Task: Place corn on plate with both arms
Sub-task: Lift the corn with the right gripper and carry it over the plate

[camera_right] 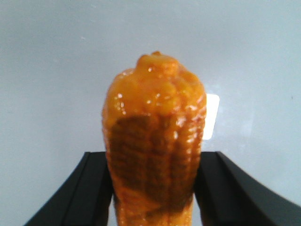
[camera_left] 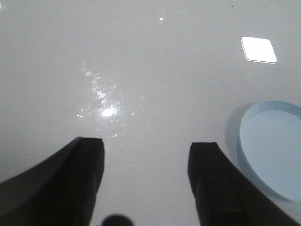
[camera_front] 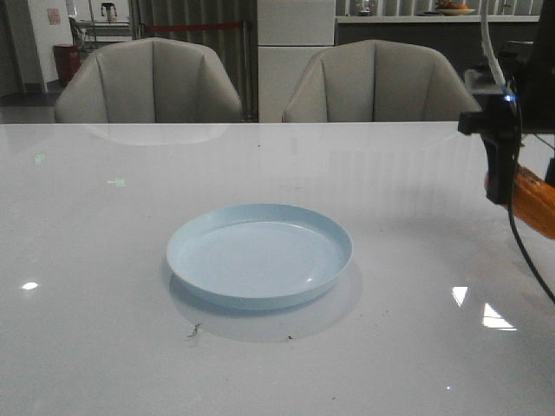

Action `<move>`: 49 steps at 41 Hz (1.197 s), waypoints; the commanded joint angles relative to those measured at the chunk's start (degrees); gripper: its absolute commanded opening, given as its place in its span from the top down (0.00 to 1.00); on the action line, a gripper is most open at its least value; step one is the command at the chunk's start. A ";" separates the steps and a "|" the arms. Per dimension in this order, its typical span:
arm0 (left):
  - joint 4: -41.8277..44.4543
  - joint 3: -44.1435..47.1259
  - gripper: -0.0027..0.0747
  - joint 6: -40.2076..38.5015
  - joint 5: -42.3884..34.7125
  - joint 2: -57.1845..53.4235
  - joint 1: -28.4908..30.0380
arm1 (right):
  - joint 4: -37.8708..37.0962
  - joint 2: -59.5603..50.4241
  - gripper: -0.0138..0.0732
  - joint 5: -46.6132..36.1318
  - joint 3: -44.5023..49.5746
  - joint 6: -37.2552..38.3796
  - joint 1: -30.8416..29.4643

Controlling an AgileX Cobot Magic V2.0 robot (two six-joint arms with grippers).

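In the front view, no brand, label or readable writing shows anywhere. The plate [camera_front: 259,255] lies flat near the middle of the white table [camera_front: 87,225], with nothing in it. At the far right edge the right arm [camera_front: 503,139] hangs down over the table, black, with a white cable running up from it and a small blue light at its top; the corn [camera_front: 533,204] sticks out from its lower end, slanting down toward the picture's right edge, held above the table and well apart from the plate. Two grey chairs [camera_front: 147,82] stand behind the table. In the left wrist view, the left pincer [camera_left: 146,155] is released, its two black fingers [camera_left: 87,165] spread wide with only bare table between them; the plate's rim [camera_left: 244,141] lies just beside one finger. In the right wrist view, the right pincer [camera_right: 153,162] is grasping the corn [camera_right: 154,141], one black finger [camera_right: 96,181] pressed against each side of the cob, whose rounded tip points away from the camera over the table.
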 commanded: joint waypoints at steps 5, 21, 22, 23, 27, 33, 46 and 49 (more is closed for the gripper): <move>-1.22 -1.54 0.38 -0.18 -4.39 -0.23 0.13 | 5.93 -4.57 0.78 7.77 -15.01 -3.80 4.52; -1.22 -1.54 0.38 -0.18 -4.39 -0.23 0.13 | 11.48 -2.45 0.77 6.97 -23.23 -3.98 19.70; -1.22 -1.54 0.38 -0.18 -4.39 -0.23 0.13 | 11.48 -1.83 0.77 6.88 -23.23 -3.98 20.75; -1.22 -1.54 0.38 -0.18 -4.39 -0.23 0.13 | 11.48 -1.34 0.77 6.66 -23.23 -3.98 21.50; -1.22 -1.54 0.38 -0.18 -4.39 -0.23 0.13 | 11.48 1.27 0.77 5.89 -23.23 -3.98 24.42; -1.22 -1.54 0.38 -0.18 -3.92 -0.23 0.13 | 11.48 5.06 0.77 6.30 -23.23 -3.98 26.97; -1.22 -1.54 0.38 -0.18 -3.06 -0.23 0.13 | 11.43 9.95 0.77 8.06 -23.35 -3.98 27.40; -1.22 -1.54 0.38 -0.18 -3.06 -0.23 0.13 | 11.43 10.14 0.76 7.93 -23.35 -4.09 27.40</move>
